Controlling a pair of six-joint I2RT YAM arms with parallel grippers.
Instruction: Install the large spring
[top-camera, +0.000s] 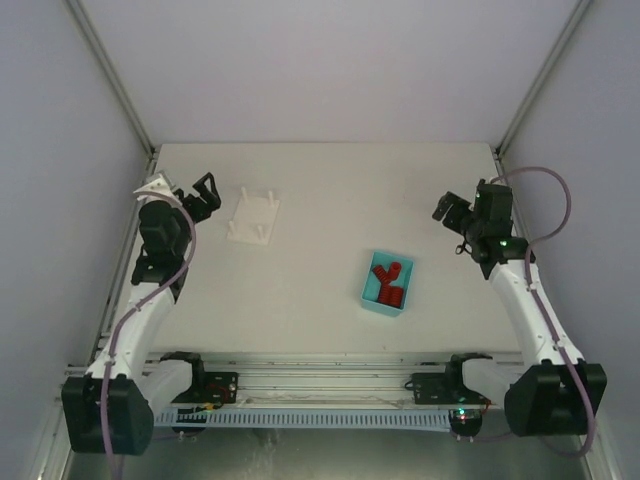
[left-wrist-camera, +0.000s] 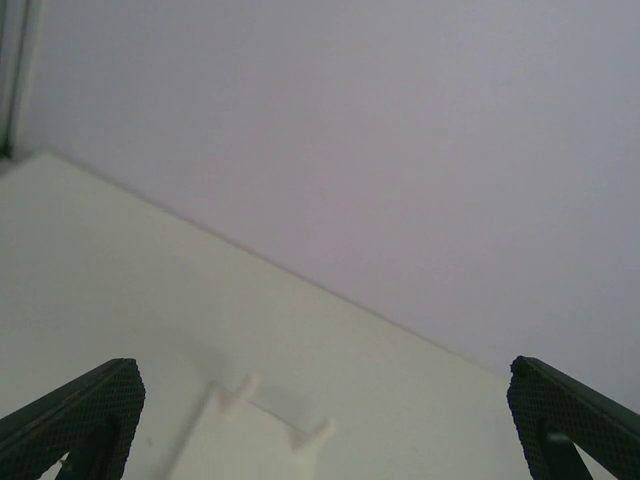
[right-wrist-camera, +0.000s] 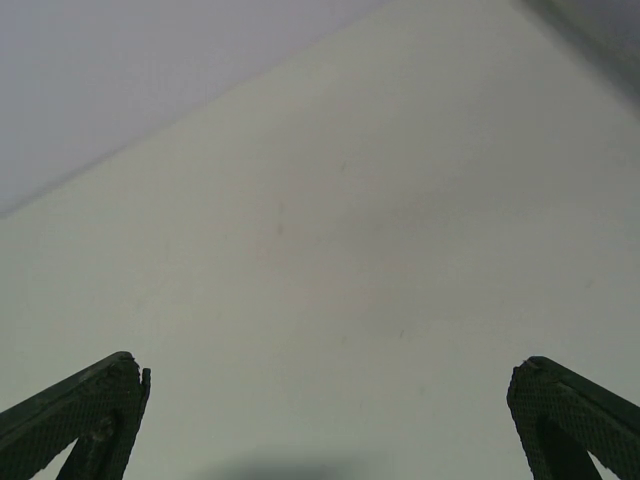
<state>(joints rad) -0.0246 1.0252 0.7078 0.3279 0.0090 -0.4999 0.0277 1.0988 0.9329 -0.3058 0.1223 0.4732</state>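
While both arms hovered over the white table (top-camera: 330, 180), the left gripper (top-camera: 205, 192) sat at the upper left of the overhead frame, its fingers spread wide and holding nothing. Just to its right stood a white peg fixture (top-camera: 253, 216), also visible low in the left wrist view. The right gripper (top-camera: 450, 212), at the right of the frame, was likewise spread wide and empty. Near the centre, a blue tray (top-camera: 383, 308) held red pieces (top-camera: 388, 280); which one was the large spring could not be told.
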